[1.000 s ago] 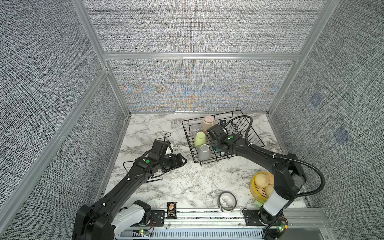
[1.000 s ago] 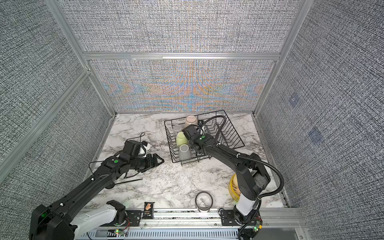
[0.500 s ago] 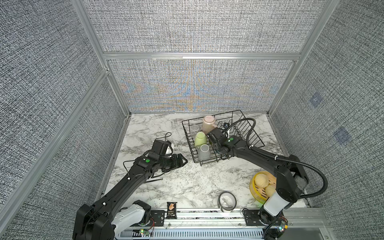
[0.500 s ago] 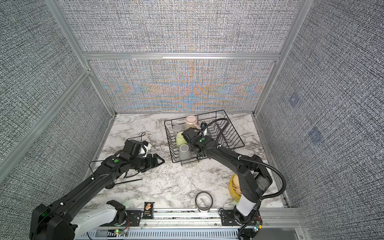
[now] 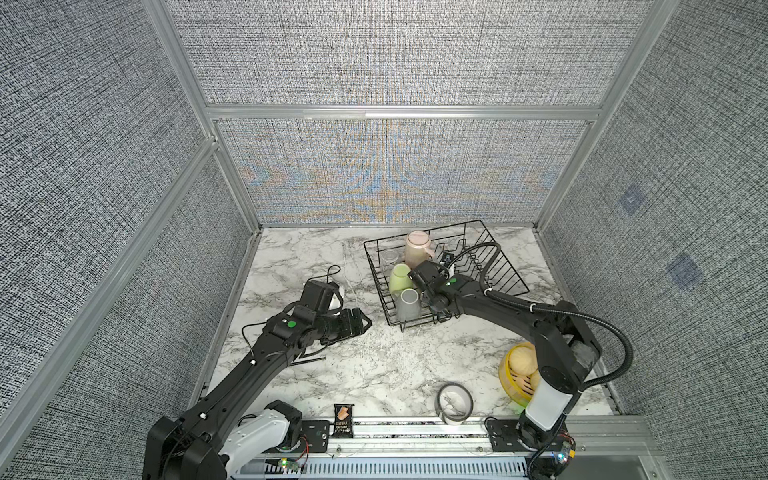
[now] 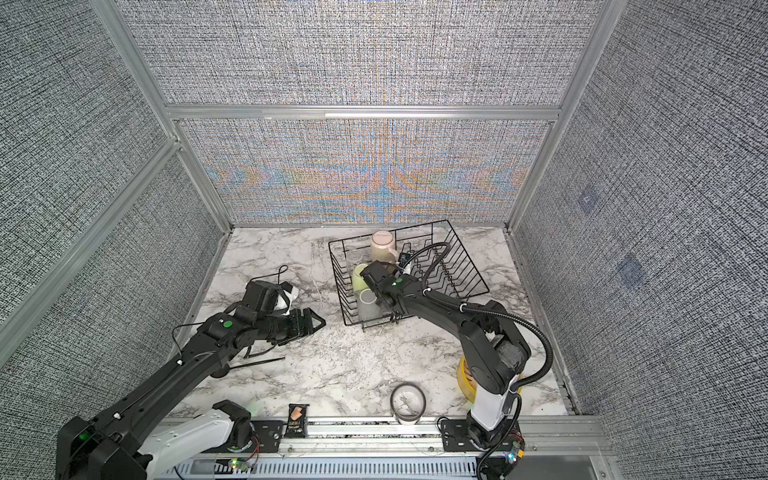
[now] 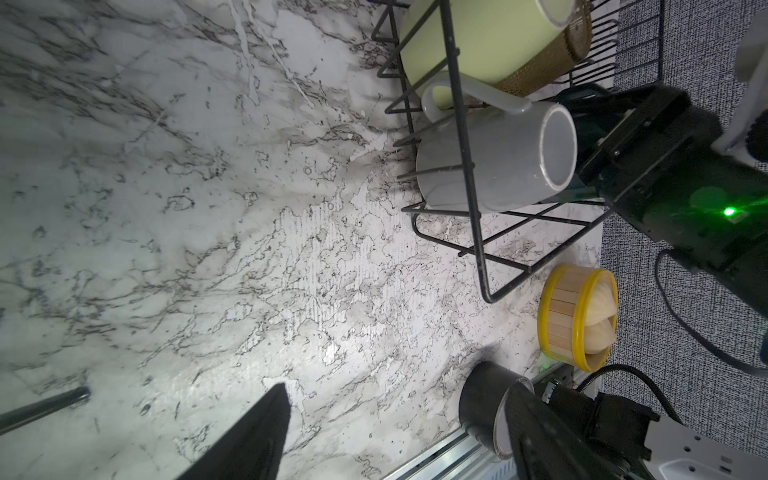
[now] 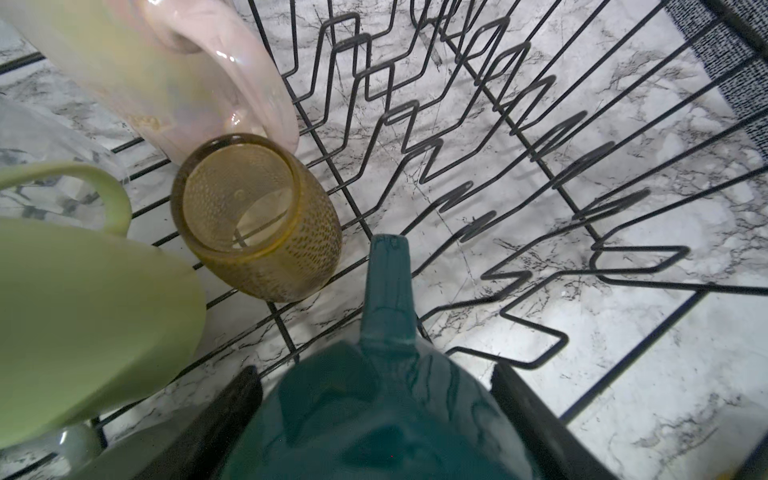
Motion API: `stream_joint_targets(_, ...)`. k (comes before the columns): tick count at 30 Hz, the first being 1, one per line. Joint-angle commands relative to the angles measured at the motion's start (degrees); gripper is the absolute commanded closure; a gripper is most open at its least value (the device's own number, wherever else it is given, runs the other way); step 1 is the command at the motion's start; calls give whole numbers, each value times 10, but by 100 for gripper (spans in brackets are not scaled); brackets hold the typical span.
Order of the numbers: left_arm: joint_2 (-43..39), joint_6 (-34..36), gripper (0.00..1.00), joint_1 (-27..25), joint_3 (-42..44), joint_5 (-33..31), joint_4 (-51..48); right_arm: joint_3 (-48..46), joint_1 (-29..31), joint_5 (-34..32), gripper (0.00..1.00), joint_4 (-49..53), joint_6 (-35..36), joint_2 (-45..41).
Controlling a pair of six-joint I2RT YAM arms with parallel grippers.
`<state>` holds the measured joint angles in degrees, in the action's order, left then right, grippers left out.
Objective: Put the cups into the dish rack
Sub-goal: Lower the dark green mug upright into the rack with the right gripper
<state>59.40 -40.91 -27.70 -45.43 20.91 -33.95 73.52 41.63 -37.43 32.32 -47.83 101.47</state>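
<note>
The cups sit at the left end of the dish rack (image 5: 505, 255), which stands at the back of the counter (image 5: 374, 374), just right of centre. In both top views the pink mug (image 5: 417, 251), the small clear glass (image 5: 390, 255), the pale green mug (image 5: 400, 277) and the grey mug (image 5: 407, 303) line that end. The glass is faint and hard to read. The right arm lies over the next two cups, so only the wrist views show them well. The amber tumbler (image 8: 257, 216) lies tilted, base towards the camera, just beside the pink mug's handle. The right hand (image 8: 374, 374) grips the dark teal mug (image 8: 374, 424), a finger on either side, its handle pointing away over the zigzag dividers. The mug's lower part is cut off. The left hand (image 5: 353, 326) hangs open and empty over bare counter, near the rack. The yellow basket (image 5: 509, 374) is half hidden behind the right arm.
</note>
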Motion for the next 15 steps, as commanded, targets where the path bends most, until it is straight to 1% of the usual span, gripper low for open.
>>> stream_joint_targets(1,-14,9,18,0,1,-29,-12,3,2,-16,52,-15,-16,-1)
stream_joint_targets(4,-27,10,17,1,7,-46,-13,3,4,-14,40,-10,-19,-2)
stream_joint_targets(8,-36,12,18,1,2,-73,-29,6,3,-12,31,-4,-16,-9)
stream_joint_targets(15,-58,18,17,1,-7,-115,-47,-8,4,1,23,-11,3,-52)
